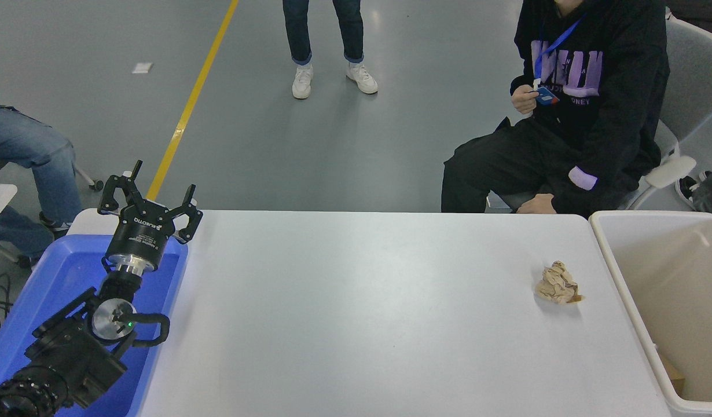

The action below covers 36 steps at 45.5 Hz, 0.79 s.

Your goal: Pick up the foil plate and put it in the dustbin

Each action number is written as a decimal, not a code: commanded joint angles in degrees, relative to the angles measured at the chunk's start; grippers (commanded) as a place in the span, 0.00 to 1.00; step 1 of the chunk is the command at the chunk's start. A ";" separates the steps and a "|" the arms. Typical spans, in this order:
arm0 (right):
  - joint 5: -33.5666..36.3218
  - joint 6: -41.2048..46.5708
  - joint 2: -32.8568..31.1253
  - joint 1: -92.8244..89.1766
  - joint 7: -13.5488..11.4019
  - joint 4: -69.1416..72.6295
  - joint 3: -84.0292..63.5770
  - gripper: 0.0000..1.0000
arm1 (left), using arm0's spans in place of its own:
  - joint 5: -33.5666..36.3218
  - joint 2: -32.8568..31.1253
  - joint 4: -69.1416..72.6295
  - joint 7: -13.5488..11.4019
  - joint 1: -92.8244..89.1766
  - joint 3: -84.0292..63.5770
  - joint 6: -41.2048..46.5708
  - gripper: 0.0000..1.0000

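1. The left black gripper (149, 200) is sitting parked at the lower left, above the far end of the bright blue rectangular plastic bin (37, 301), with its jaws standing spread apart and gripping nothing.
2. The right arm and its gripper are lying outside the head view, so the state of its jaws cannot be told.
3. The white rectangular worktop (356, 313) is carrying just 1 loose thing, a small crumpled tan paper ball (557, 282), which is resting near the worktop's right end.
4. The large cream-white rectangular plastic dustbin (622, 278) with a thick rounded rim is standing just beside the worktop's right edge, its beige inside showing; part of it is running off the picture's right and bottom edges.
5. The crinkled silver foil plate is showing nowhere on the worktop or in the visible part of the dustbin, so where it is lying cannot be told.
6. Only a small tan scrap (671, 370) is lying low against the dustbin's inner wall.
7. A seated person in a black top with purple print (570, 116) is sitting at the far right side, 1 hand (527, 99) raised to a blue badge.
8. Another person's legs in dark jeans and white shoes (330, 58) are standing on the grey floor further back.
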 commanded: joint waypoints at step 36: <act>-1.66 48.34 25.06 61.76 0.07 27.48 -13.02 1.00 | -0.08 0.00 0.00 -0.01 0.00 0.00 0.09 0.98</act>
